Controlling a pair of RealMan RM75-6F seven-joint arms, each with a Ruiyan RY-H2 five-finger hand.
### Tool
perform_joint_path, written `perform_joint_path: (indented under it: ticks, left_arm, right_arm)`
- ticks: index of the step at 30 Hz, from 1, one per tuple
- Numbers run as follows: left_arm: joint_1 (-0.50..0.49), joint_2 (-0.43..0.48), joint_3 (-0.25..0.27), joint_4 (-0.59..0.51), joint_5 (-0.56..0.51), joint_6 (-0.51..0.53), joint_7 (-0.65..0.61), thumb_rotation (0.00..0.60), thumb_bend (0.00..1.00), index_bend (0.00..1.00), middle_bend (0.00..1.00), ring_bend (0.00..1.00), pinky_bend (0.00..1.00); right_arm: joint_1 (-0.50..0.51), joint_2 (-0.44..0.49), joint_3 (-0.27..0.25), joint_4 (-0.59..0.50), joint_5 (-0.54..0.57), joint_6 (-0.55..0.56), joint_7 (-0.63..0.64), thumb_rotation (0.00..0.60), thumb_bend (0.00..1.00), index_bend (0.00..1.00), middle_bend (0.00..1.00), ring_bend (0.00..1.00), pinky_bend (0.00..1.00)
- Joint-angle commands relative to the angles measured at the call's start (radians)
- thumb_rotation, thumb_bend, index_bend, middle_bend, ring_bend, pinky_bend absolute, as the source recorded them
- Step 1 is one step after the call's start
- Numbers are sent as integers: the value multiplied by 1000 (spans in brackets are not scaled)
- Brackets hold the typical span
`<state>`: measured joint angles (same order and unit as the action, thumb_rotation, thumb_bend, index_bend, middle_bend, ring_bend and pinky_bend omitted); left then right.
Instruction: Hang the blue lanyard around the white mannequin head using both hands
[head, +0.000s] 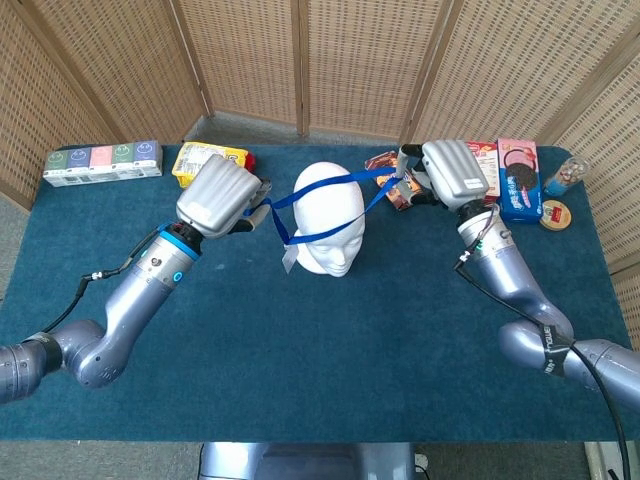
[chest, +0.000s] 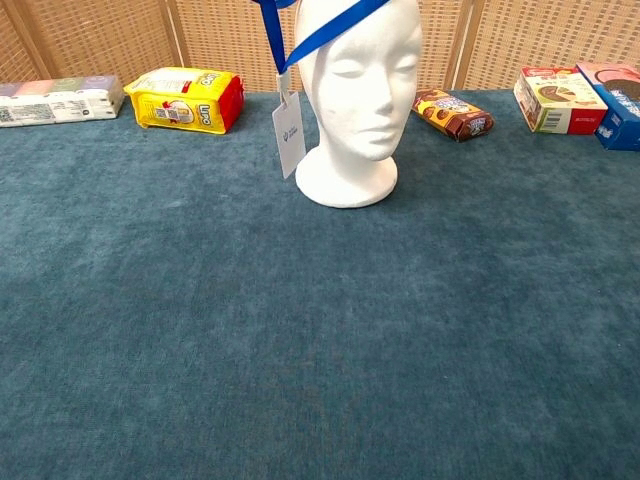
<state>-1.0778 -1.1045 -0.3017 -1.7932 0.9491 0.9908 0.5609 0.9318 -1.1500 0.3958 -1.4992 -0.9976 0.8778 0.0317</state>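
The white mannequin head (head: 330, 228) (chest: 358, 90) stands upright at the middle back of the table. The blue lanyard (head: 325, 181) (chest: 325, 33) is stretched as a loop over its top and across its forehead. A white badge card (chest: 289, 135) (head: 290, 259) hangs from the strap beside the head's cheek. My left hand (head: 222, 197) holds the strap's end just left of the head. My right hand (head: 447, 174) holds the other end to the head's right. Neither hand shows in the chest view.
A yellow packet (chest: 187, 99) and a row of pastel boxes (head: 102, 163) lie at the back left. A brown biscuit pack (chest: 452, 113), snack boxes (chest: 560, 98) and a small jar (head: 564, 178) sit at the back right. Wicker screens stand behind the table.
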Motion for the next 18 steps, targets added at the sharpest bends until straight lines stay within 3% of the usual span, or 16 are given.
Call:
perform_joint_path:
  ticks: [1, 18]
  left_arm:
    - [-2, -3, -1, -2, -2, 0, -3, 504, 463, 682, 1000, 1000, 1000]
    - [-9, -10, 15, -15, -25, 2, 14, 506, 462, 682, 1000, 1000, 1000]
  right_arm:
    - [-2, 0, -2, 1, -1, 0, -3, 600, 460, 788, 1000, 1000, 1000]
    - [-5, -19, -16, 23, 2, 5, -45, 600, 461, 788, 1000, 1000, 1000]
